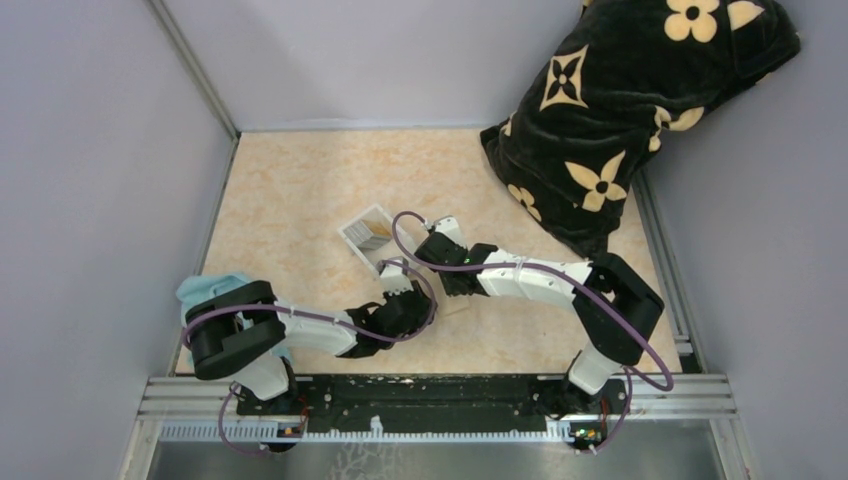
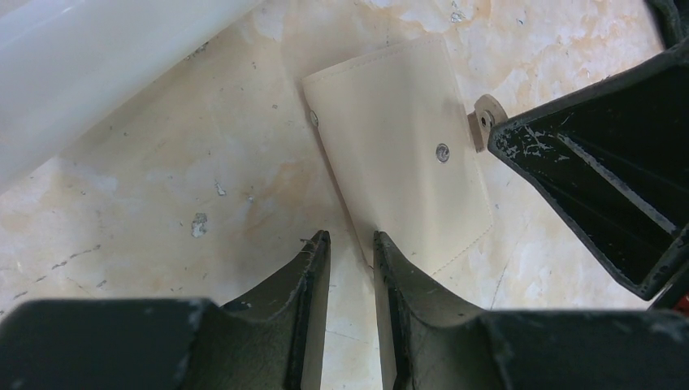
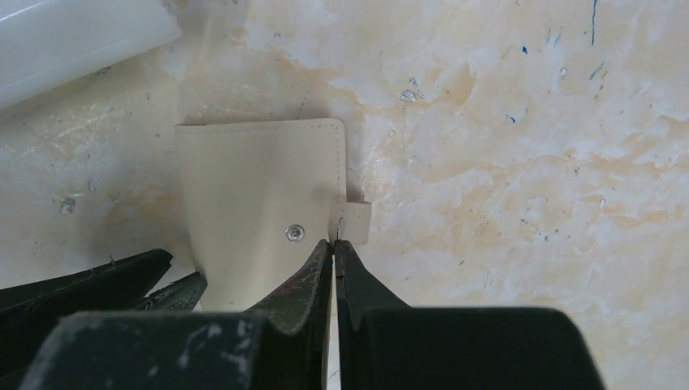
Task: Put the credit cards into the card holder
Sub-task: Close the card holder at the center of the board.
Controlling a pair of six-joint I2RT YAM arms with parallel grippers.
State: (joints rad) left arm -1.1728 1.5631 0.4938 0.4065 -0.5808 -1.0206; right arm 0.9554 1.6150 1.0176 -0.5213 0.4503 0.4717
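Card holder (image 3: 260,187) lies closed, right hand (image 3: 334,244) shut at its tab (image 3: 357,219), left hand (image 2: 349,237) apart

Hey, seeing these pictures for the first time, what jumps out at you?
A big black cushion with tan flowers fills the far right corner of the table. Mid-table, both arms meet over the closed beige card holder: the right gripper is closed on its snap tab, the left gripper slightly parted at its corner. Just beyond sits a white tray holding the credit cards.
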